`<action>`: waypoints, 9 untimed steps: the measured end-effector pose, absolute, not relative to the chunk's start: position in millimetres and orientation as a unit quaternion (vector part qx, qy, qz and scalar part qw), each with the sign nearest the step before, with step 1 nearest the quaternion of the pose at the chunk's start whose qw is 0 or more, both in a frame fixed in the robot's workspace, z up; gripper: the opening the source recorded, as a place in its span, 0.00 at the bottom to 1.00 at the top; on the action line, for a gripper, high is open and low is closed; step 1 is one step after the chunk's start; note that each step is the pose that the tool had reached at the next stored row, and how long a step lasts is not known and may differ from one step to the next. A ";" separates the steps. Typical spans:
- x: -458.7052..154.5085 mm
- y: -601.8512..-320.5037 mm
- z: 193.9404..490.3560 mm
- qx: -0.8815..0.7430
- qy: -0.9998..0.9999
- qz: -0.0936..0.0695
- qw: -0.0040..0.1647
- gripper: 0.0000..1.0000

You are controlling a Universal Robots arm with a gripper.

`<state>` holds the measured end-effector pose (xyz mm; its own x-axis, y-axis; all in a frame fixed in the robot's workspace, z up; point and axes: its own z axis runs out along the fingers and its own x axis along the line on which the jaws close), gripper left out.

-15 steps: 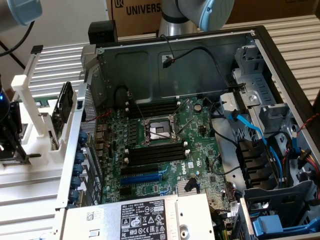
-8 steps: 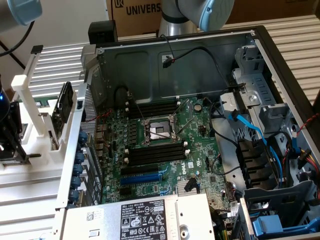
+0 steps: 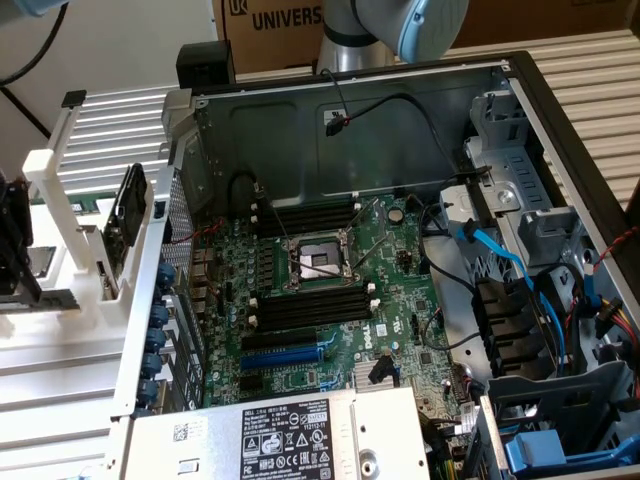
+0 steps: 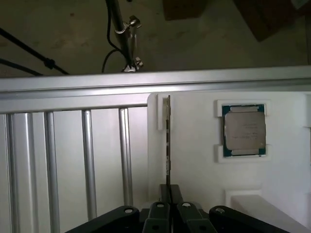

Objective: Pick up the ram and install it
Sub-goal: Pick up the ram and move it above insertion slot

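Note:
The ram shows edge-on as a thin dark strip, standing upright in a slot of the white holder. My gripper sits at its near end, and the two black fingers are shut on the ram's thin edge. The far end of the ram rests in the holder's notch. In the exterior view the open computer case lies beside the holder, with the green motherboard and its long black memory slots facing up.
A square silver processor chip lies in a recess of the white holder, beside the ram. A dark board stands in the white rack at the exterior view's left. The arm crosses above the case. Cables and drive bays fill the case's right side.

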<state>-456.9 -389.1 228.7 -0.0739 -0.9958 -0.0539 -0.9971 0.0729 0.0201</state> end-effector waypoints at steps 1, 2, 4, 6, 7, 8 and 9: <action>-456.9 -389.1 233.1 -0.680 0.732 0.026 0.013 0.12; -456.9 -389.1 237.2 -0.680 0.732 0.026 0.013 0.12; -457.7 -389.1 265.3 -0.679 0.733 0.025 0.012 0.12; -458.0 -389.1 272.7 -0.679 0.733 0.024 0.012 0.12; -458.1 -389.1 276.5 -0.679 0.733 0.024 0.012 0.12; -458.1 -389.1 280.3 -0.679 0.734 0.024 0.012 0.12; -458.4 -389.1 288.5 -0.679 0.734 0.024 0.011 0.12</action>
<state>-458.4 -389.1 288.5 -0.0784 -0.9957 -0.0494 -0.9968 0.0775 0.0199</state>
